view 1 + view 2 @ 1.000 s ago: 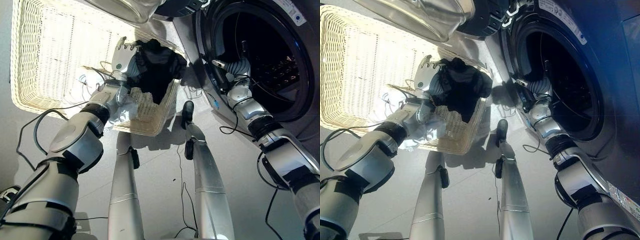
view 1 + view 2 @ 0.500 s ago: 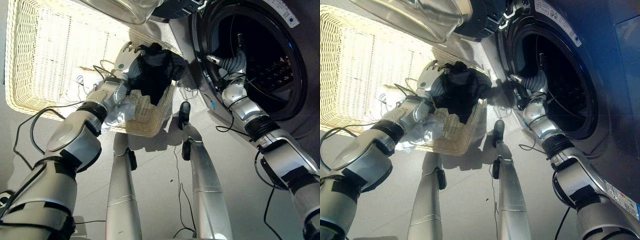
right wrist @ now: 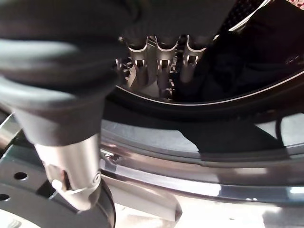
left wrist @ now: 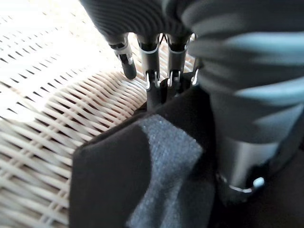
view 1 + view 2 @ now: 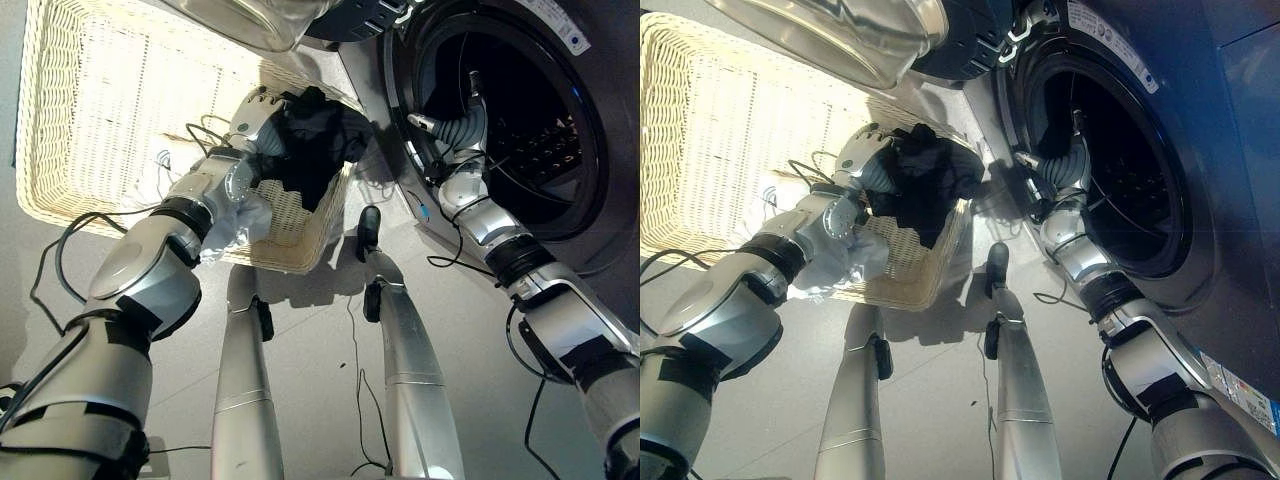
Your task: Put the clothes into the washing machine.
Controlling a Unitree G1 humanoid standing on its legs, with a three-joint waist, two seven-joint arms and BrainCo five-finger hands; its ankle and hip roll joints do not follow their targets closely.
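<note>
Left hand (image 5: 252, 118) fingers rest against dark garment (image 5: 315, 140) over basket (image 5: 90, 120); right hand (image 5: 452, 130) slack at washer (image 5: 560, 215) mouth; next, carry across.

floor: smooth pale grey floor (image 5: 320, 300), glossy, w/ soft reflections & dark shadows under the basket edge
light: bright, hits the cream woven wicker basket (image 5: 90, 110) hard, weave near washed out; much dimmer twd the machine side
appliance body: dark blue-grey metal front panel (image 5: 1240, 200), flat, w/ a printed label strip at its low corner
door: round glass door w/ silver rim (image 5: 840, 35), swung open, hanging at the top
</note>
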